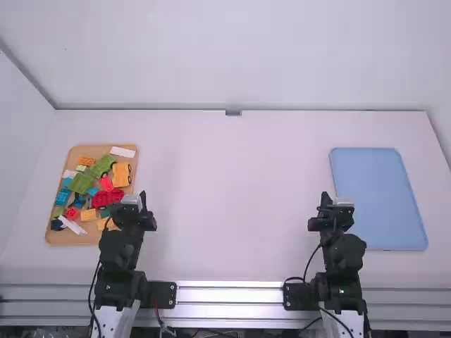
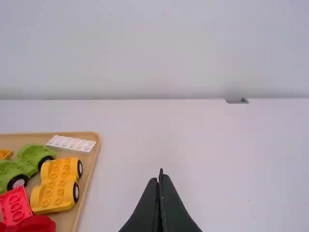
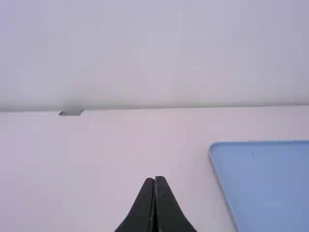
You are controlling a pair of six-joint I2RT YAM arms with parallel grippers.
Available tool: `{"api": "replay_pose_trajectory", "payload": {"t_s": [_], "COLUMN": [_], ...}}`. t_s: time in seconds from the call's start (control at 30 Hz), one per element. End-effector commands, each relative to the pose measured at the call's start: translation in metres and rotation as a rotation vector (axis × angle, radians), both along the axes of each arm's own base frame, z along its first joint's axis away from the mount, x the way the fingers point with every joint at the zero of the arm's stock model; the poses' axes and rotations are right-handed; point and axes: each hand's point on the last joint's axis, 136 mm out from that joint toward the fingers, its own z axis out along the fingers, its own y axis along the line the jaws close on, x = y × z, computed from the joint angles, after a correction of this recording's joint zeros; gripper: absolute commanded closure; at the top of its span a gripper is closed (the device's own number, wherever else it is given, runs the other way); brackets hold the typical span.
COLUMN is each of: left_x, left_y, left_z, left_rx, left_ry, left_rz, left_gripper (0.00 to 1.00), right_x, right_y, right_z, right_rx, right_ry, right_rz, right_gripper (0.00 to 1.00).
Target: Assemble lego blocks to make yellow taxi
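- High view: we count one tan tray [image 1: 65, 238] of mixed blocks [image 1: 108, 198]; one blue tray [image 1: 380, 197].
- Two hands, left hand [image 1: 143, 197] and right hand [image 1: 325, 198], above the desk [image 1: 232, 201]; each empty, fingers together.
- Left wrist view: we list one yellow wheeled base [image 2: 54, 186], two wheels showing, in the tan tray beside one green wheeled base [image 2: 24, 164].

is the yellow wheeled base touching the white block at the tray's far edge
Apart: in the left wrist view, a strip of tan tray shows between the yellow wheeled base and the white block.
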Motion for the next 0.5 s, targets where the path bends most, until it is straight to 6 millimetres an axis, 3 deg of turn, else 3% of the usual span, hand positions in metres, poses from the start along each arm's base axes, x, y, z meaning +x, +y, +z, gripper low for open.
{"api": "replay_pose_trajectory", "payload": {"t_s": [0.0,0.23,0.47], "left_x": [0.0,0.0,0.001], "left_y": [0.0,0.002,0.008], "left_z": [0.0,0.003,0.014], "left_rx": [0.0,-0.001,0.005], "left_ry": [0.0,0.006,0.024], "left_rz": [0.0,0.011,0.048], "left_gripper": [1.0,0.97,0.91], "right_x": [0.0,0.0,0.002], "right_y": [0.0,0.002,0.009], "right_z": [0.0,0.005,0.023], "right_rx": [0.001,-0.004,-0.027], "right_ry": [0.0,0.001,0.014], "right_rz": [0.0,0.012,0.051], "right_gripper": [1.0,0.97,0.91]}}
